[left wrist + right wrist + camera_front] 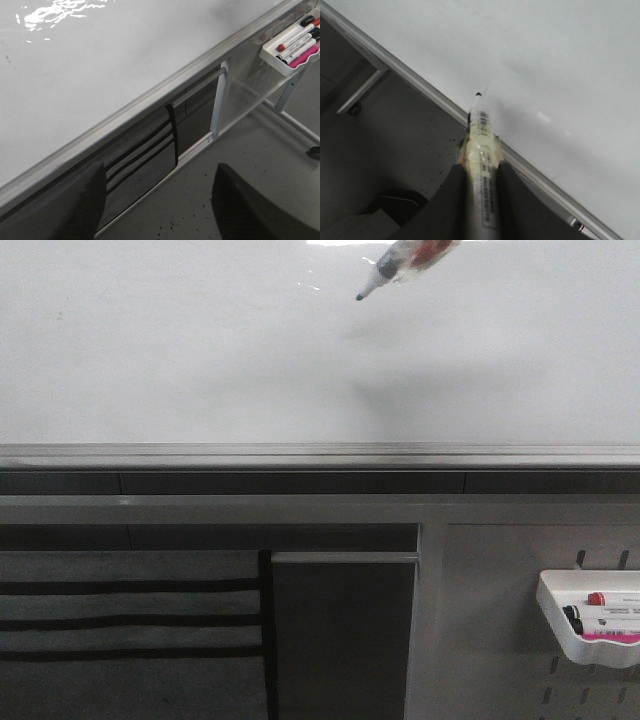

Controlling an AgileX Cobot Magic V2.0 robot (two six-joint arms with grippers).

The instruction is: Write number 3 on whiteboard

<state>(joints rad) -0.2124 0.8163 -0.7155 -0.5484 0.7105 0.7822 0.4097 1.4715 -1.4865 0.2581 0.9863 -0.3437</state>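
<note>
Approach step, nothing written: the whiteboard point(200, 350) is blank, no number 3 on it. Right gripper point(481, 172) clamps a marker point(482, 150), tip pointing ahead of the fingers, seemingly just off the glossy surface, a soft shadow beyond it. Next move likely calls for closing that gap squarely, light pressure. Left gripper point(157, 200) spread wide, empty, grey floor beneath. Marker tray point(590, 625) hangs on a perforated panel, well apart.

A grey perforated panel point(500, 620) carries a small white tray point(590, 625) of markers. Beside it hangs dark mesh fabric point(130, 630) with black stripes. The grey floor point(260, 150) is speckled with black spots.
</note>
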